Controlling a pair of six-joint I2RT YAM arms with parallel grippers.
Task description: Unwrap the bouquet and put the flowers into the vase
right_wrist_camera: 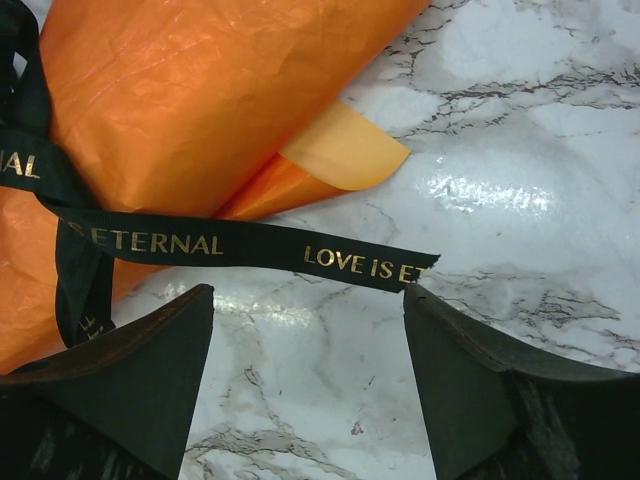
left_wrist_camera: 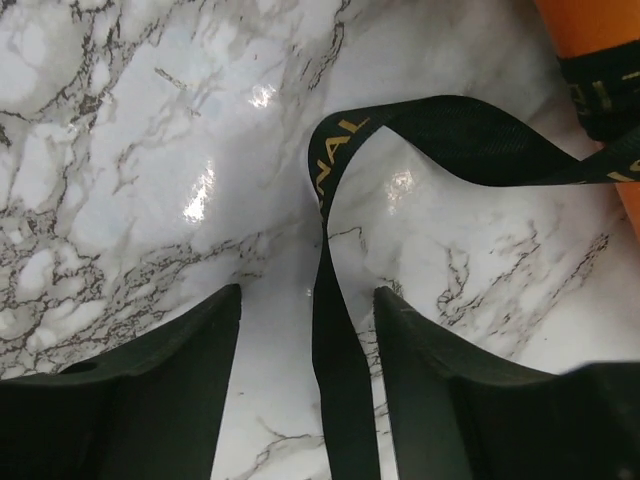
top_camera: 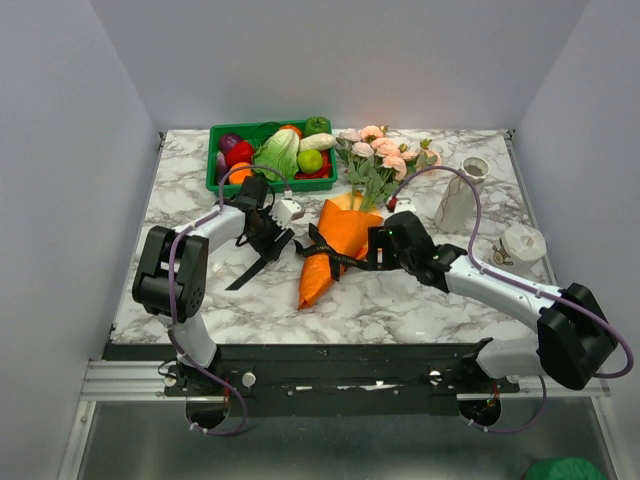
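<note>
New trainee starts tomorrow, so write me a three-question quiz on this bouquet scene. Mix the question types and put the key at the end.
1. True or false: the flowers already stand in the vase.
2. In the left wrist view, what runs between the open left jaws? A) a rose stem B) the black ribbon C) a purple cable
3. Fill in: the gold lettering on the ribbon ahead of the right jaws reads "LOVE IS ___".
Key: 1 false, they lie on the table, wrapped in the orange paper. 2 B. 3 ETERNAL.
</note>
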